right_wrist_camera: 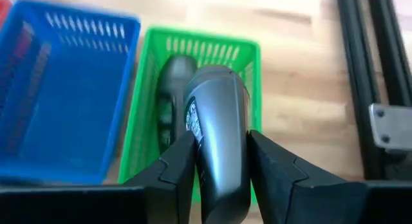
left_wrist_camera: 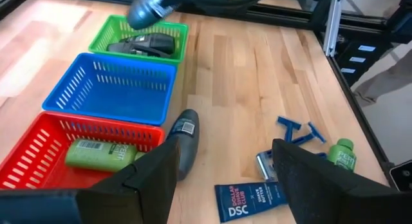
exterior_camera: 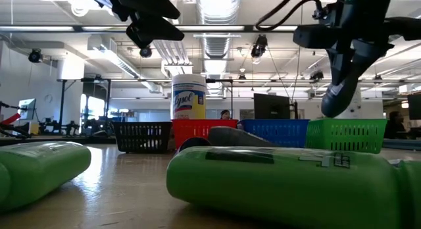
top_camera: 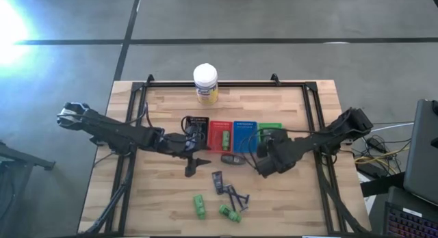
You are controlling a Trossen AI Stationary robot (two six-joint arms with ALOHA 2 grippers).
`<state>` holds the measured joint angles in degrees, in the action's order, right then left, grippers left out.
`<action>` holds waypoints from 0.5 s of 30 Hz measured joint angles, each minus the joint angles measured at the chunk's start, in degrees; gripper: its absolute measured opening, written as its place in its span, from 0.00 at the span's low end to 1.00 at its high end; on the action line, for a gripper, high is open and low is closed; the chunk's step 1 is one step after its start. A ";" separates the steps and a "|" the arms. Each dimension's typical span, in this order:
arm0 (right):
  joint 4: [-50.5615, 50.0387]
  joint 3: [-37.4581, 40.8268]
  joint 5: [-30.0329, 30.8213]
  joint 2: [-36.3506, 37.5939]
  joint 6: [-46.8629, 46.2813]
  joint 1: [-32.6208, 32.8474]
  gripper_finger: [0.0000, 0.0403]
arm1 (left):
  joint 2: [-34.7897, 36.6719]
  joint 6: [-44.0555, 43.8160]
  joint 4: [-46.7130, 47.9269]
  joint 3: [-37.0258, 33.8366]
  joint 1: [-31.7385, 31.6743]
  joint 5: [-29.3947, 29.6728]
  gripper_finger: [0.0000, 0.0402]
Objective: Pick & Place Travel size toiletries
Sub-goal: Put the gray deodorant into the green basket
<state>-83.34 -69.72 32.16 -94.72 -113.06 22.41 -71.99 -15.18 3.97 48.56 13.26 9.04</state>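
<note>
My right gripper point(right_wrist_camera: 219, 156) is shut on a grey-silver oval container point(right_wrist_camera: 215, 102) above the green tray point(right_wrist_camera: 145, 121). Another dark grey container point(right_wrist_camera: 168, 89) lies in that tray. In the low view the held container point(exterior_camera: 337, 91) hangs over the green tray point(exterior_camera: 346, 134). My left gripper point(left_wrist_camera: 225, 179) is open and empty above the table in front of the red tray point(left_wrist_camera: 38, 140), which holds a green bottle point(left_wrist_camera: 100, 153). A grey container point(left_wrist_camera: 183, 137) lies on the table by the blue tray point(left_wrist_camera: 122, 89). Green bottles point(top_camera: 199, 206) point(top_camera: 229, 213) and thin razors point(top_camera: 236, 195) lie near the front edge. My right gripper pinches the grey-silver container by its two sides point(right_wrist_camera: 199, 150) between its two fingers. The container sticks out past the fingertips, along the fingers. It comes from above, slanting down, and the container hangs tilted, clear of the green tray point(exterior_camera: 332, 104).
A black tray point(top_camera: 197, 127) stands left of the red one. A large white-lidded jar with a yellow label point(top_camera: 205, 83) stands at the far edge. A dark DSC packet point(left_wrist_camera: 248, 199) and blue razors point(left_wrist_camera: 296, 129) lie on the wood in front of the trays.
</note>
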 joint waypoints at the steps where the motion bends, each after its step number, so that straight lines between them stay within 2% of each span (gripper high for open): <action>1: 0.06 0.44 0.98 0.00 -0.79 -0.05 0.28 | 0.00 0.05 0.18 -0.01 0.00 0.00 0.62; 8: 1.88 5.12 1.39 -0.06 -1.75 -1.15 0.29 | 0.02 0.50 1.09 -0.02 0.00 0.02 0.62; 15: 6.44 8.68 2.56 -0.06 -3.66 -1.13 0.48 | 0.02 0.57 1.30 -0.04 0.04 0.01 0.62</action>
<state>-76.90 -61.04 34.72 -94.78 -116.72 21.28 -71.96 -14.61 5.27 48.51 13.30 9.05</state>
